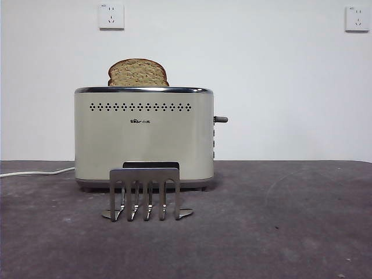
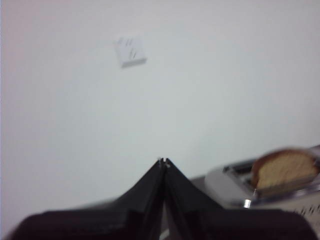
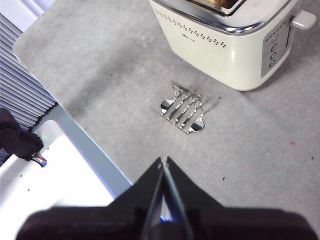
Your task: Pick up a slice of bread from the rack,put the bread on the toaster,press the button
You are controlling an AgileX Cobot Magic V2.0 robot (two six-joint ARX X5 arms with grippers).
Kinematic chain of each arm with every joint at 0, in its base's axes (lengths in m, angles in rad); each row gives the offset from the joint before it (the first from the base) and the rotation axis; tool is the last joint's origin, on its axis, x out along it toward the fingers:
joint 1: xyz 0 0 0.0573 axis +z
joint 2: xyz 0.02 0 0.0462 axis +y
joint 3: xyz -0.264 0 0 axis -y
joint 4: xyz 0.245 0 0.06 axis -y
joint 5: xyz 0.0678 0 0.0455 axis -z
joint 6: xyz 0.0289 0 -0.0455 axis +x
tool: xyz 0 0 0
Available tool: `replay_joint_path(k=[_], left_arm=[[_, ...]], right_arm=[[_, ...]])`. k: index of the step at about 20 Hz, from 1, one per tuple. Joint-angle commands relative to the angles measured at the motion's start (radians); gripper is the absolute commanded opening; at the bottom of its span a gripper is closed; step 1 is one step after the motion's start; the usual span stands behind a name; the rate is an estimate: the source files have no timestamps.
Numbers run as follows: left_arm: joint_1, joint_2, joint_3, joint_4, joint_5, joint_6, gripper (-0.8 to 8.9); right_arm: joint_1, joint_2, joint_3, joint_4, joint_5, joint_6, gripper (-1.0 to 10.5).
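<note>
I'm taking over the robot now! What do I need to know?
Left pincer: shut, holding nothing, raised beside the toaster.
Right pincer: shut, holding nothing, high above the table near the rack.
The slice of bread stands in the toaster slot, its top sticking out.
The rack in front of the toaster holds no bread.
Done: bread moved to the toaster.
Left: press the button, which looks not yet pushed down.
</note>
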Motion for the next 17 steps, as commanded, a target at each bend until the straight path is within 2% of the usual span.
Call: replay_joint_path(k=[1, 9, 12, 17], left_arm=[[0.004, -0.062, -0.131, 0.023, -0.041, -0.051, -0.04], [0.003, -0.201, -0.41, 0.023, -0.063, -0.076, -0.04], [0.003, -0.22, -0.449, 0.014, -0.095, -0.091, -0.04], [0.003, -0.248, -0.45, -0.115, -0.105, -0.092, -0.04]], right_arm=[[0.0, 0.001, -0.006, 0.004, 0.003, -0.008, 0.0], [0.0, 0.001, -0.006, 0.004, 0.003, -0.008, 0.0], [0.0, 0.001, -0.006, 0.004, 0.003, -0.008, 0.0], [0.0, 0.001, -0.006, 0.004, 0.003, -0.008, 0.0]])
